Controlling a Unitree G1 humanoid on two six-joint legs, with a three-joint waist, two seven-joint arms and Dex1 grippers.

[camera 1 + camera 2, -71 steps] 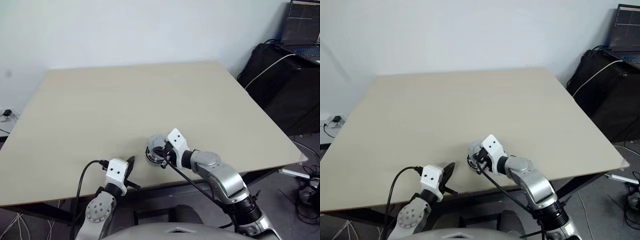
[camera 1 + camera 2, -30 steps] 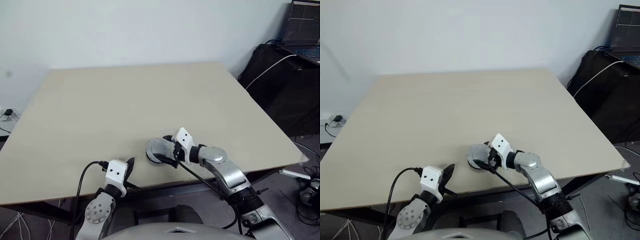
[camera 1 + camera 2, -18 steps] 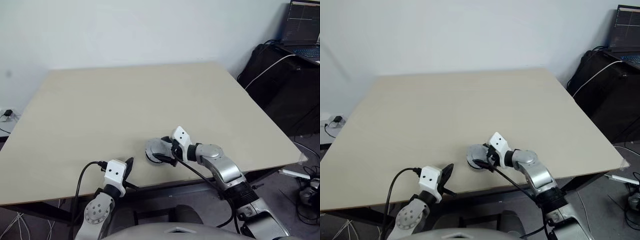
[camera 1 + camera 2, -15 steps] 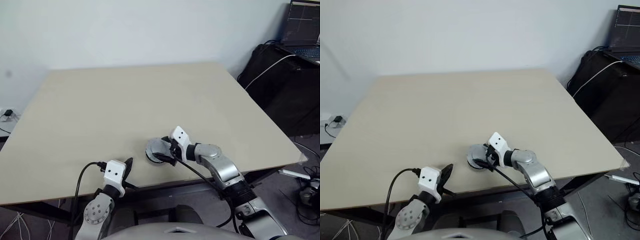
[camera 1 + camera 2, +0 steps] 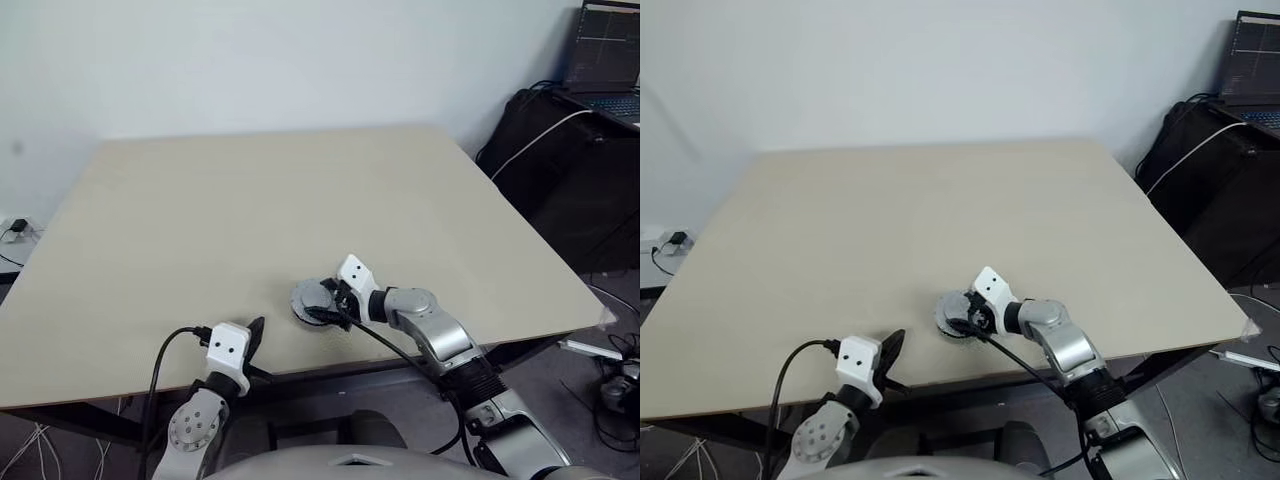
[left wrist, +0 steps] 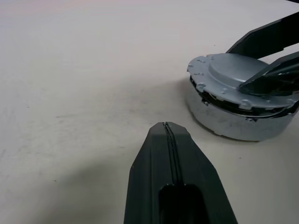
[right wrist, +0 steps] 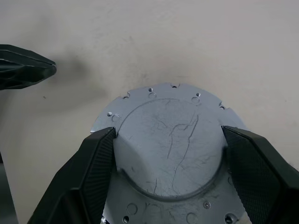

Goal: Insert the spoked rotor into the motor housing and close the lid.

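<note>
From the head, the right gripper [image 5: 330, 303] has sunk lower over the lid [image 5: 312, 297] than a second ago, near the table's [image 5: 250, 210] front edge. The left wrist shows the left gripper [image 6: 169, 130] clenched, apart from the housing [image 6: 240, 123] with the lid on top. The right wrist shows its fingers [image 7: 96, 161] spread wide, flanking the lid's raised hub; whether they grip it I cannot tell.

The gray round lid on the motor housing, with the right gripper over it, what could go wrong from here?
1. The smooth gray round lid looks tilted on the squat gray motor housing, with a dark gap along its near edge. It may jam rather than seat.
2. The right gripper straddles only the lid's raised hub, so its black fingers might slip.
3. The housing stands near the beige table edge, and the shut left gripper is apart from it, so a push could slide it.
</note>
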